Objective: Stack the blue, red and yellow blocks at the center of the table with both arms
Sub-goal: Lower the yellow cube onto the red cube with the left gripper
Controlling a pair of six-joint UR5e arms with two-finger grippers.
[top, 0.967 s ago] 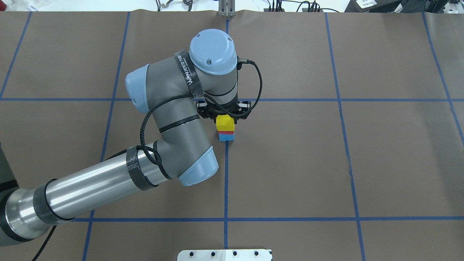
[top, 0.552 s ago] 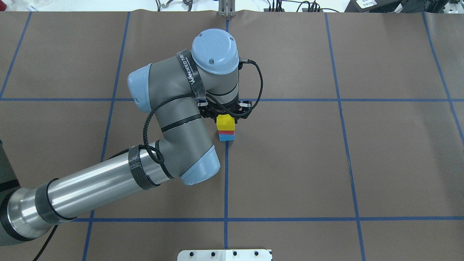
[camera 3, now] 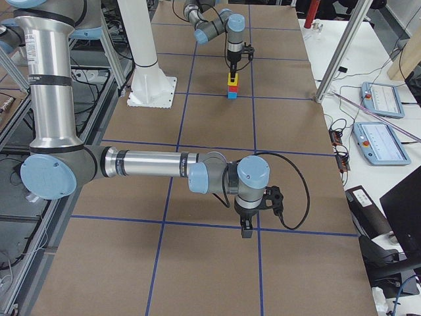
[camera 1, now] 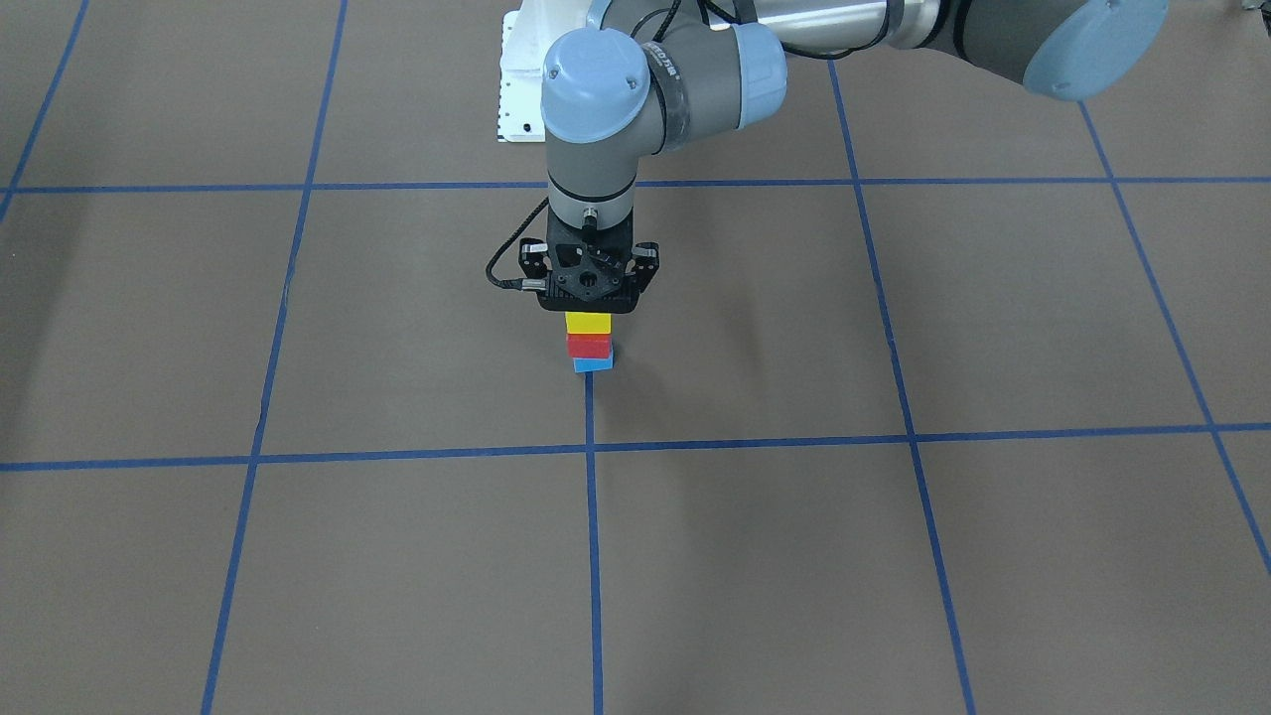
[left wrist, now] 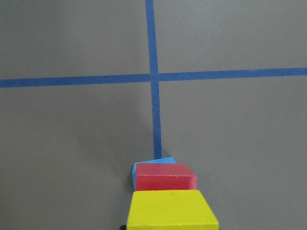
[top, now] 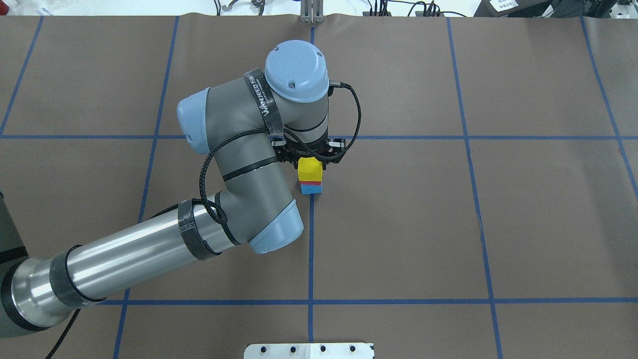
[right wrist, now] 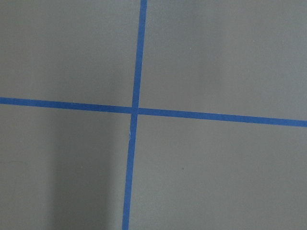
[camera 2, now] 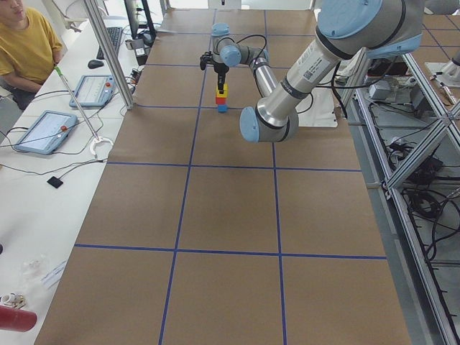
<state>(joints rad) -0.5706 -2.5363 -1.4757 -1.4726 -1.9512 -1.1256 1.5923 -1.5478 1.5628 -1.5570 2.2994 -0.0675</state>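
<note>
at table (camera 1: 397, 298) centre, left claw (camera 1: 588, 310) over block stack (camera 1: 590, 343), blue tape lines (camera 1: 591, 497) around

Bottom block (camera 1: 593, 365) on table (camera 1: 894, 546), at centre. Middle block (camera 1: 589, 345) on it; top block (camera 1: 587, 323) on middle block. Left pincer (camera 1: 589, 304) directly over top block. Right pincer (camera 3: 245, 232) well apart, near table's right end.

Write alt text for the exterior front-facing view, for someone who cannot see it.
A stack of yellow block on red block on blue block stands on the brown table at the end of a blue tape line. The left gripper hangs over it, its arm reaching in from upper right.
</note>
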